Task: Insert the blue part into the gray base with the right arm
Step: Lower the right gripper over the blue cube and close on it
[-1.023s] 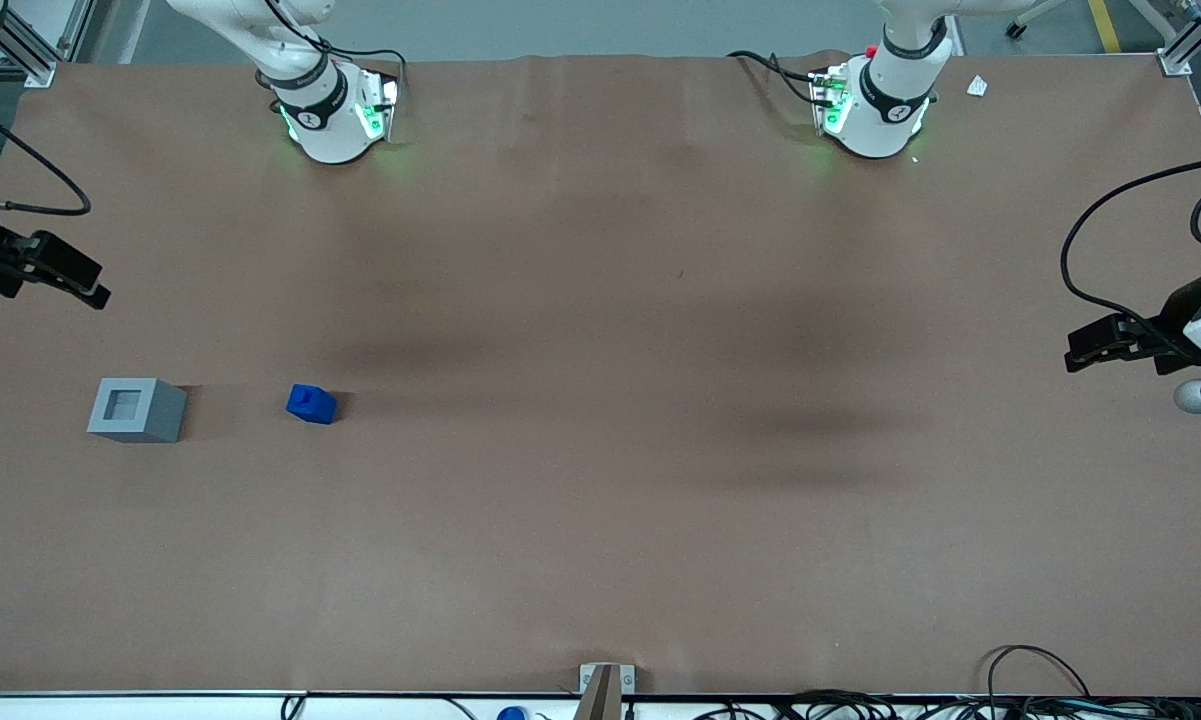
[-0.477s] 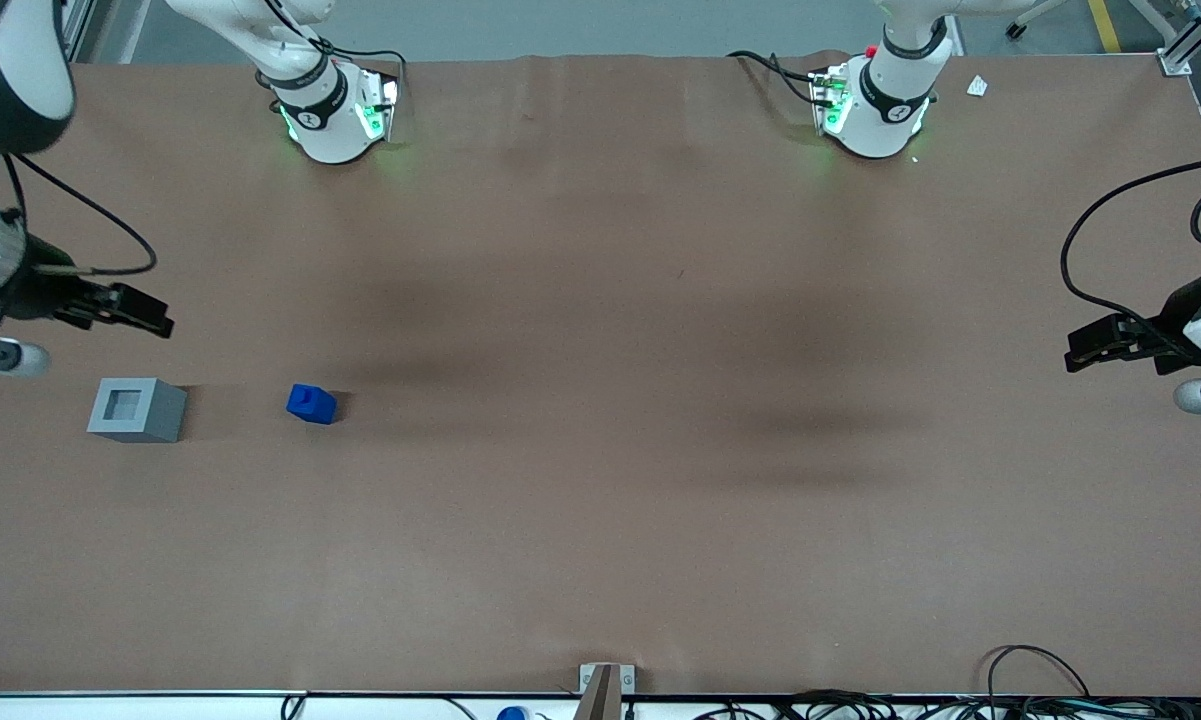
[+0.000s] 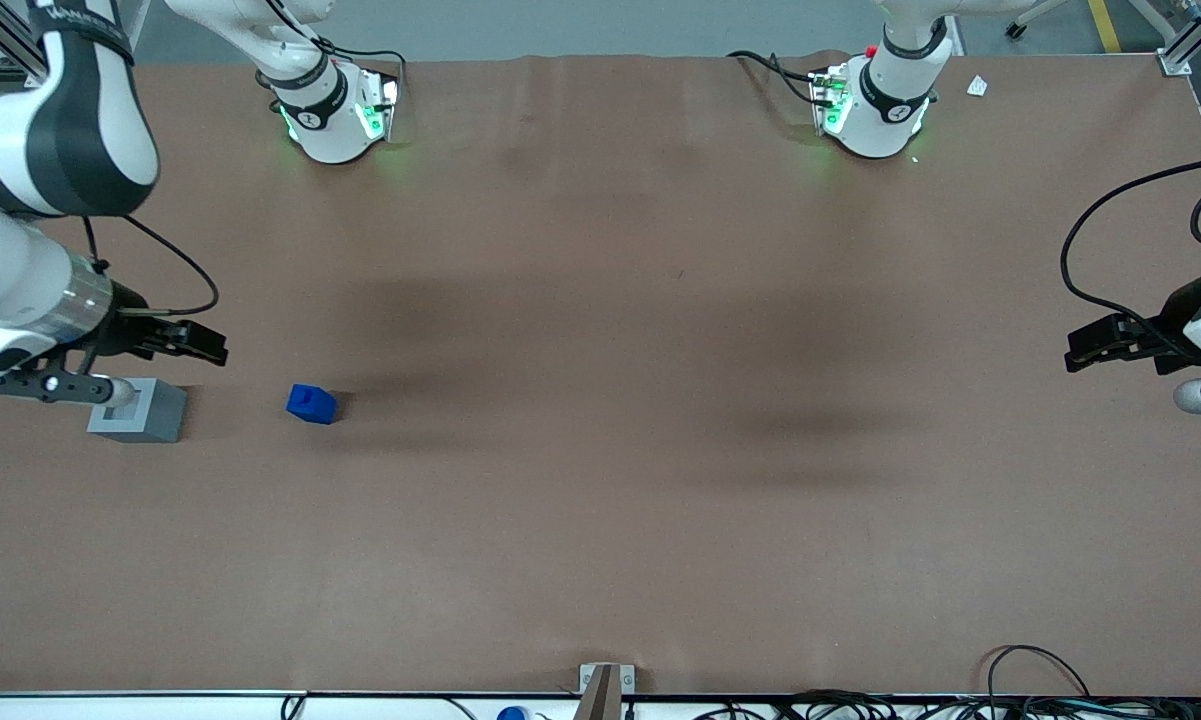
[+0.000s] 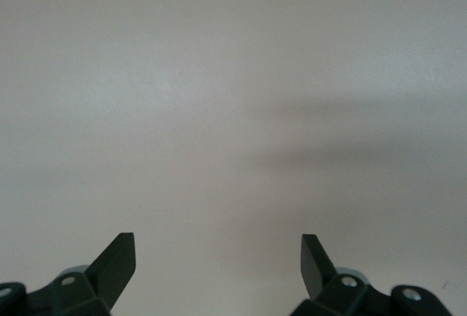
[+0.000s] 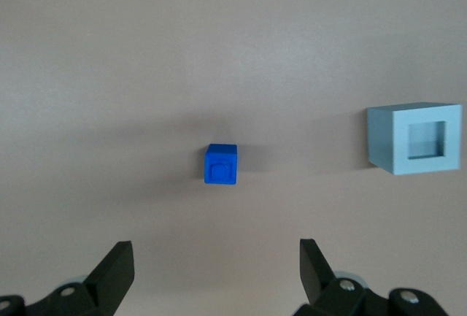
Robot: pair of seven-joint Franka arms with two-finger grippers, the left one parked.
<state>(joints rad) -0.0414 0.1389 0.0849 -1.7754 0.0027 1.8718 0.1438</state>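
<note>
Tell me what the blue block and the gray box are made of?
The blue block looks like hard plastic: bright, even color, crisp edges, a molded round knob. The gray box seems to be matte plastic too, though I can't be sure: dull, no shine, with a clean square hole. The open end effector hangs above the table beside the box, a bit nearer to the camera, touching neither.

matt brown paper-like sheet covers the table (image 3: 600, 480); blue part (image 3: 311, 403), smooth plastic, at 3 o'clock of the matt gray base (image 3: 150, 418). gripper (image 3: 200, 346), matt black, fingers apart, above the base; right arm (image 3: 50, 160) glossy white.
</note>
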